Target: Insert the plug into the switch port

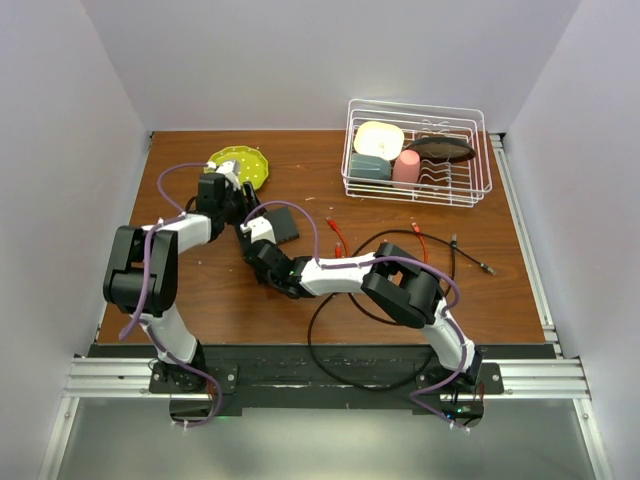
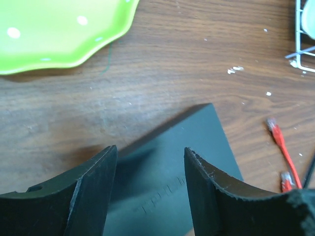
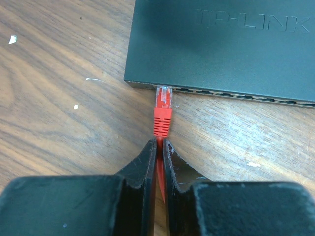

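Observation:
The flat black switch [image 3: 221,44] lies on the wooden table, its row of ports [image 3: 236,94] along the edge facing my right gripper. My right gripper [image 3: 160,142] is shut on a red cable just behind its red plug [image 3: 163,105]. The plug's clear tip sits at the leftmost port, touching the switch's edge. My left gripper [image 2: 150,150] is open, its fingers [image 2: 98,187] just above the switch [image 2: 167,172], one to each side of its top face. In the top view the switch [image 1: 285,225] lies under the left gripper's fingers and just behind the right gripper [image 1: 258,243].
A yellow-green plate [image 1: 240,165] lies just behind the left gripper. A white wire dish rack [image 1: 415,150] with cups and bowls stands at the back right. Loose red cables [image 1: 335,235] and a black cable loop [image 1: 340,330] lie right of the switch.

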